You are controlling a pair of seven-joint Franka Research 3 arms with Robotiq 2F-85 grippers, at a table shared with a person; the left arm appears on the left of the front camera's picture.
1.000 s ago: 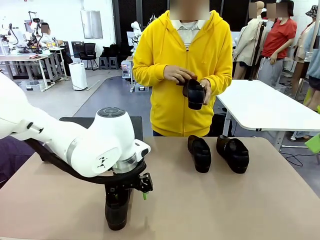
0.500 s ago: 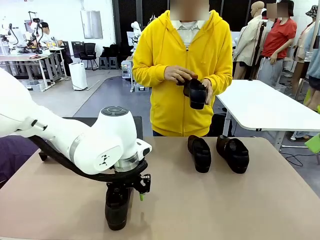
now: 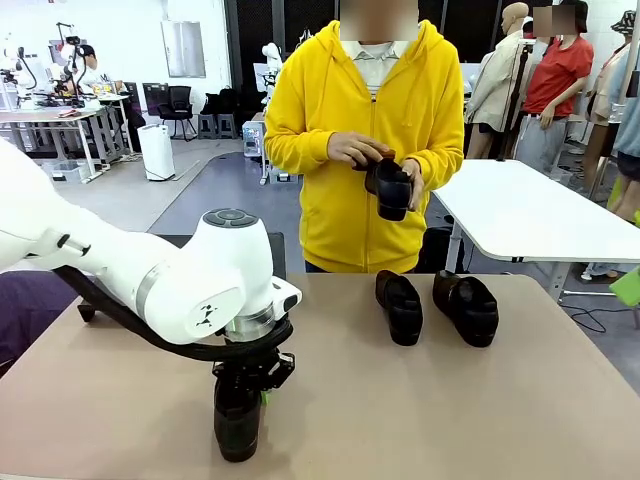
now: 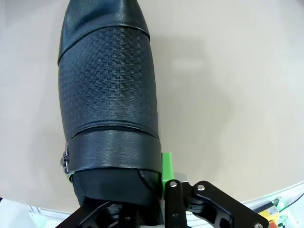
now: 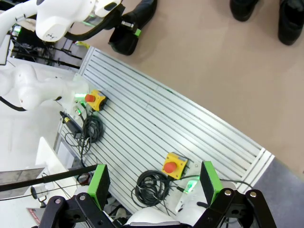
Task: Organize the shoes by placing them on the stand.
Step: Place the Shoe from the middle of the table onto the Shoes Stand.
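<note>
Tan table (image 3: 450,400) w/ yellow-hoodie person (image 3: 335,170) behind, white table (image 3: 520,212) bkgd right, yellow e-stop box (image 5: 175,166).

A pale beige table (image 3: 450,400) stands in a bright workshop with a grey floor (image 3: 190,205) and white walls (image 3: 120,30), a white table (image 3: 530,215) to the right behind it, cluttered desks (image 3: 55,115) and a black office chair (image 3: 180,103) at the far left, dark panels (image 3: 255,35) at the back.

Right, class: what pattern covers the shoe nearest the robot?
The shoe has a black embossed grid texture; clearest in left wrist view.
</note>
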